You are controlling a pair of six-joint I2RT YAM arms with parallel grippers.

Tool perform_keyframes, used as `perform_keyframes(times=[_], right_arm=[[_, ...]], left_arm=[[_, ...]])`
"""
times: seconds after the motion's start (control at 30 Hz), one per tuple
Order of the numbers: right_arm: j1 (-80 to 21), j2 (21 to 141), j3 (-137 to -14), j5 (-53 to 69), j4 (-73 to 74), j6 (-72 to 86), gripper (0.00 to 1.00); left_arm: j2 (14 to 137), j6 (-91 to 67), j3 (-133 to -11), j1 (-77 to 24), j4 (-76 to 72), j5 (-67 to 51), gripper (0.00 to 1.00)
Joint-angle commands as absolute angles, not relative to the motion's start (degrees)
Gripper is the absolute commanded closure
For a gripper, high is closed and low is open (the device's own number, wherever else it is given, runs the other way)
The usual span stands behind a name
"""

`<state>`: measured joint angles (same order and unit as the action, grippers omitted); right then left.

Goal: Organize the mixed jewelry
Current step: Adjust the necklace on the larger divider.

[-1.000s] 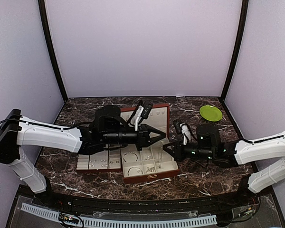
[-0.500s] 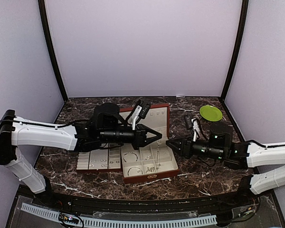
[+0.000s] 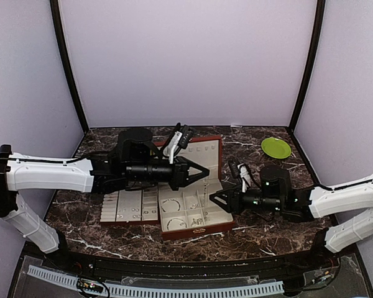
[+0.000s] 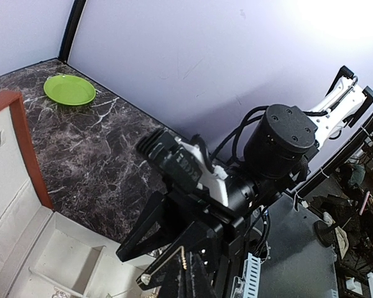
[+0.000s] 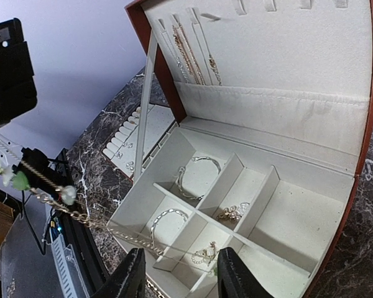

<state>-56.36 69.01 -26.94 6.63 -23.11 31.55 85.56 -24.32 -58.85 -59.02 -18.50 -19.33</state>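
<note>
Pinching left gripper (image 3: 206, 172): closed tight on a beaded chain (image 5: 81, 215) over the open box (image 3: 196, 231).
Right gripper (image 3: 212, 198): jaws apart, chain hanging just beyond them.
Other jewelry (image 5: 231, 212): in box compartments.

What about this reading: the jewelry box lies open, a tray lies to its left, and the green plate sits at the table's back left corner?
One slip: the green plate sits at the back right corner, as the top external view shows. The box is open, the tray to its left.
</note>
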Motion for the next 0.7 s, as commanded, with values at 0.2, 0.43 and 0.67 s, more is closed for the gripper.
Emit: perform_keyframes(times=[0.2, 0.43, 0.67], right_arm=[[-56.99, 76.09, -29.12, 7.86, -32.64, 30.34, 0.59], [-57.08, 79.87, -30.22, 10.52, -35.96, 30.44, 0.59], [-57.08, 82.07, -31.07, 8.95, -36.86, 30.97, 0.61]], left_arm=[[82.58, -24.79, -60.21, -58.63, -16.96, -19.08, 1.00], [82.46, -24.96, -60.23, -58.55, -16.85, -18.67, 1.00], [81.98, -24.96, -60.21, -58.45, -16.70, -18.63, 1.00]])
